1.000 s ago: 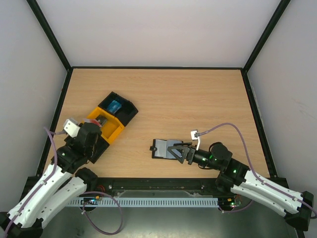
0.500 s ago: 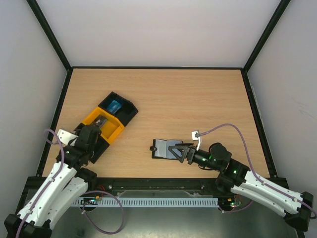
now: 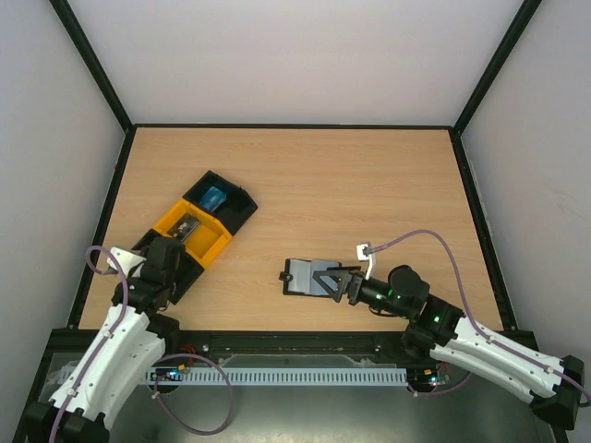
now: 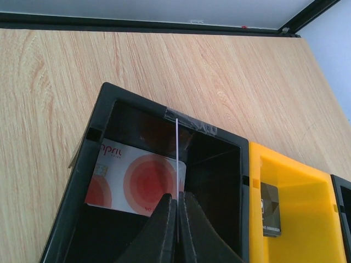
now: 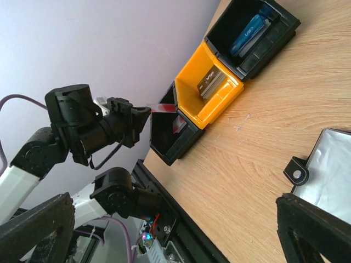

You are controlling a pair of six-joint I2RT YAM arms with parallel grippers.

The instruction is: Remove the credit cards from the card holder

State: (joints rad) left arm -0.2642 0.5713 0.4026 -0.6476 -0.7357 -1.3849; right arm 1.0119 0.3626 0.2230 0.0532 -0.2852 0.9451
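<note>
The card holder [image 3: 301,276] lies open on the table, its grey inner panel up; it also shows in the right wrist view [image 5: 332,159]. My right gripper [image 3: 323,277] is open, its jaws spread wide [image 5: 175,203] over the holder's near end, holding nothing. My left gripper [image 3: 174,258] is shut on a thin card seen edge-on [image 4: 177,148], red in the right wrist view [image 5: 163,108], above the near black tray [image 4: 77,219]. A red-and-pink card [image 4: 131,178] lies in that tray. A blue card [image 3: 214,197] lies in the far black tray.
The three trays stand in a diagonal row at the left: near black [image 3: 185,274], orange [image 3: 214,247] with a dark card [image 4: 270,209] in it, far black [image 3: 242,205]. The frame rail runs along the near table edge [image 3: 295,341].
My left arm has drawn back toward the near left and its wrist has turned, with the gripper still over the near black tray. The right arm and holder have not moved.
</note>
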